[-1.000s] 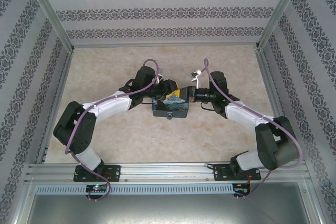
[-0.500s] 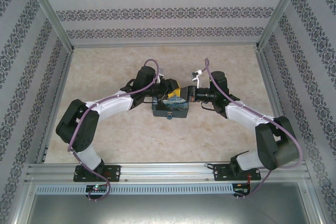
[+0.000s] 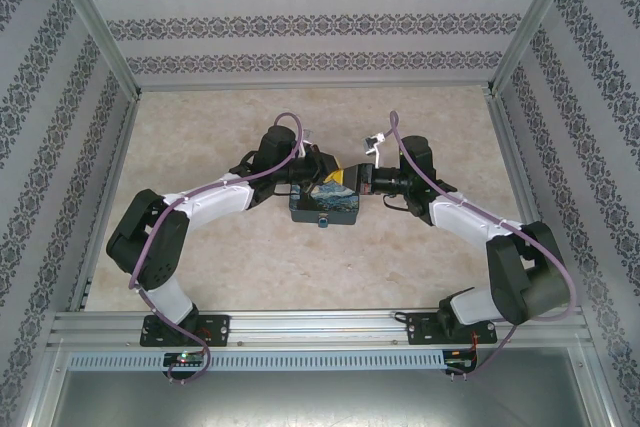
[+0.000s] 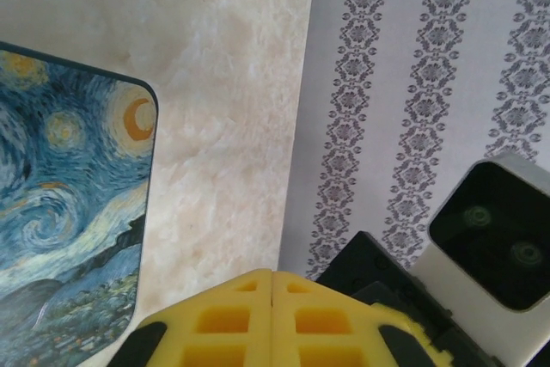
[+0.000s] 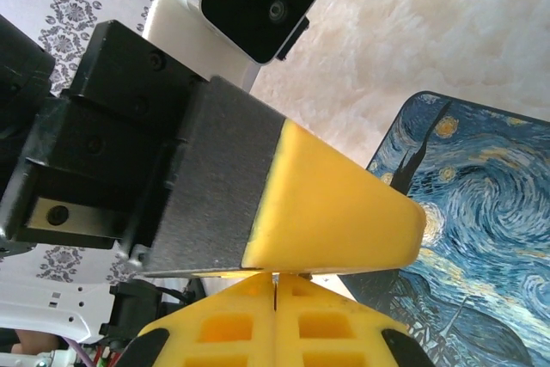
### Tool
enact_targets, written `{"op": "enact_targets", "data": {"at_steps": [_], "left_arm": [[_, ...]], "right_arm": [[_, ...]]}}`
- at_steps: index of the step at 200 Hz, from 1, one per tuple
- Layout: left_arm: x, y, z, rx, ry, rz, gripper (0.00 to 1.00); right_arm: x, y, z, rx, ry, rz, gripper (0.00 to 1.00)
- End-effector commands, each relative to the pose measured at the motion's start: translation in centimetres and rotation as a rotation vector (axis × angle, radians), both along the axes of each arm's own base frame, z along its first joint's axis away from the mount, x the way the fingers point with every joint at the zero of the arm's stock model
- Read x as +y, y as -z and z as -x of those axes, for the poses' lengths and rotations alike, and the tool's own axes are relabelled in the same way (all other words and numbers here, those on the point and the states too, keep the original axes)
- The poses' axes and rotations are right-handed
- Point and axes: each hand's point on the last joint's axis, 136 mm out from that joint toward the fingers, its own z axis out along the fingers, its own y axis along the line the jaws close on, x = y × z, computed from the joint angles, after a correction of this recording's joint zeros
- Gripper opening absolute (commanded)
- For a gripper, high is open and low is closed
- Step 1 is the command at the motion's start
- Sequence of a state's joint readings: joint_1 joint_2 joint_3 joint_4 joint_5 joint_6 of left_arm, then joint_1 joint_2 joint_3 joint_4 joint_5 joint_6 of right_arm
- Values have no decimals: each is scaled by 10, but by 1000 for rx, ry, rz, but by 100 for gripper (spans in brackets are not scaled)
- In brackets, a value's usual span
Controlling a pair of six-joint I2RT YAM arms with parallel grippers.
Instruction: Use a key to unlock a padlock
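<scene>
Yellow-tipped, the left gripper [image 4: 272, 285] is clenched, its pads meeting flat with nothing visible between them; from above it hangs over the far side of a box with a painted lid, and its wrist view has the painted night-sky face just to its left, apart from the pads; the box stands on the marbled table [image 3: 200, 147], midway between the two arms; on its near edge sits a small blue padlock, though it is too small to say whether the key's blade is in it; the right gripper [image 5: 273, 285] is clenched too, pads together and no key showing in them, with the left gripper's yellow finger crossing close in front of it and the box's lid off to its right; no shackle can be made out, open or shut. As a judgement, the task is early or at best midway: no key can be seen in either gripper, nothing shows the lock released, and turning the key and freeing the shackle both appear to remain.
</scene>
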State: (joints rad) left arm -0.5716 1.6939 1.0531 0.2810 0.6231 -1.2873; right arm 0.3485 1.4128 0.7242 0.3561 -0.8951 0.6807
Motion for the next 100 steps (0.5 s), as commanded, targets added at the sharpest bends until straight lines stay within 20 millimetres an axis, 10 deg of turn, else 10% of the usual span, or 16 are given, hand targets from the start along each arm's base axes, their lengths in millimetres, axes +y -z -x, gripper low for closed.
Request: {"op": "enact_targets", "data": {"at_steps": [1, 25, 62, 100], "left_arm": [[-11, -1, 8, -21, 39, 19, 0], [-8, 0, 6, -41, 24, 2, 0], [0, -14, -4, -190, 2, -40, 0], [10, -37, -16, -391, -34, -101, 0]], "right_arm": [[-3, -13, -3, -65, 10, -12, 0], [-9, -15, -4, -57, 38, -15, 5], [-37, -15, -5, -6, 176, -15, 61], [-54, -26, -11, 65, 337, -76, 67]]}}
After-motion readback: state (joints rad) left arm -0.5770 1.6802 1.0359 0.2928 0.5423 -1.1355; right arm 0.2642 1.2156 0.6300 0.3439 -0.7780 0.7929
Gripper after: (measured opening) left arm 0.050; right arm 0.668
